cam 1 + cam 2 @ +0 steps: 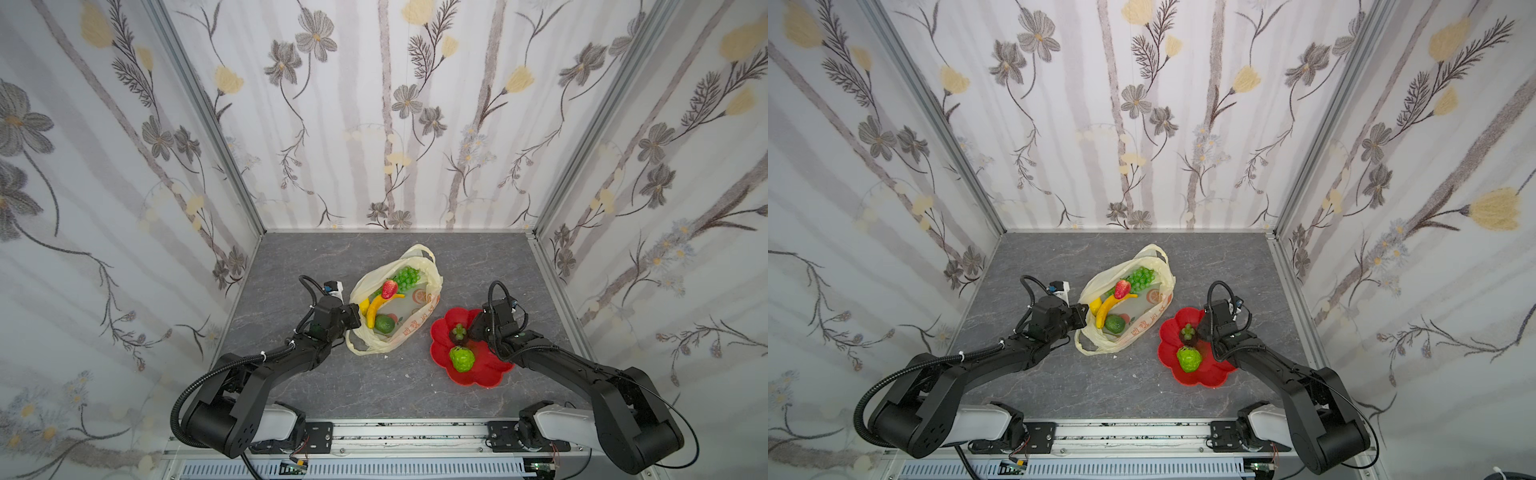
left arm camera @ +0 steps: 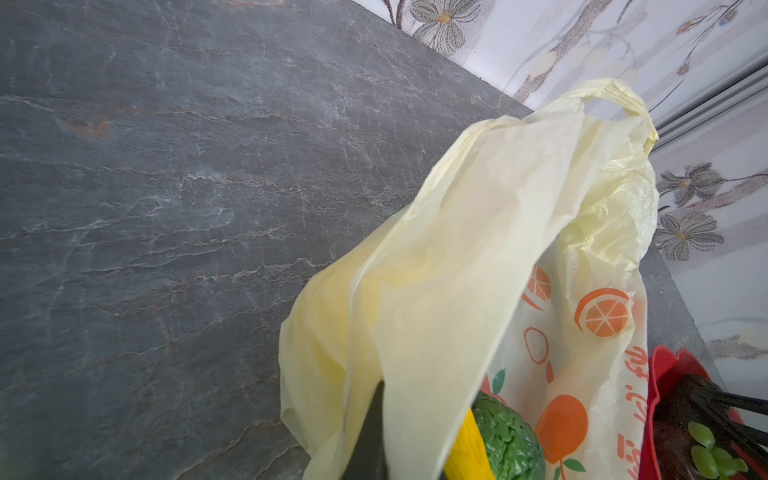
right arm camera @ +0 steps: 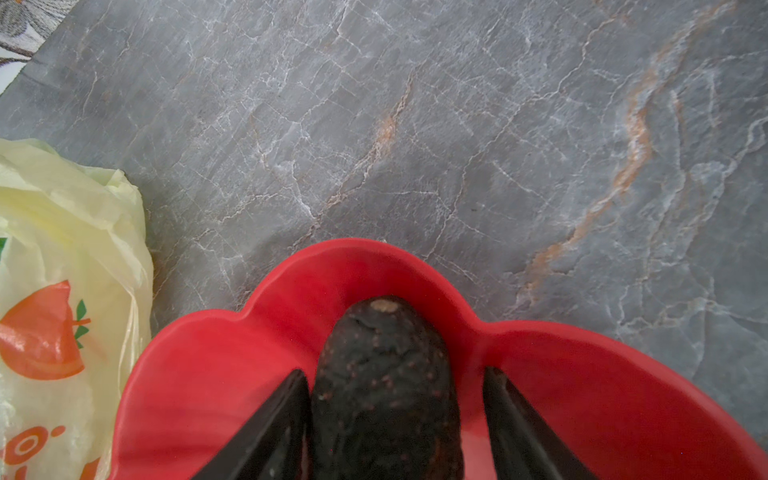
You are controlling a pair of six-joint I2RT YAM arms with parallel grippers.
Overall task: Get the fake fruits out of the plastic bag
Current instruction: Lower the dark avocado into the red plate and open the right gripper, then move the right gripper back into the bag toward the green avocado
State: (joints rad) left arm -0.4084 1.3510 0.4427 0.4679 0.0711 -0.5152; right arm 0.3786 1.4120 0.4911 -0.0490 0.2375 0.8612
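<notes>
the custard apple is lying nearest on the red plate, where the right hand is gaping around a dark fruit — one finger clear of it. farther back the left hand is clamping the plastic bag by its rim; banana, strawberry and grape bunch are sitting inside.

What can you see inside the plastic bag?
Inside the plastic bag: green grapes, a strawberry, a banana, a green avocado and another yellow fruit. Anything beneath them is covered.

Open plastic bag holds grapes, strawberry, banana, avocado; red plate holds custard apple, mangosteen.
</notes>
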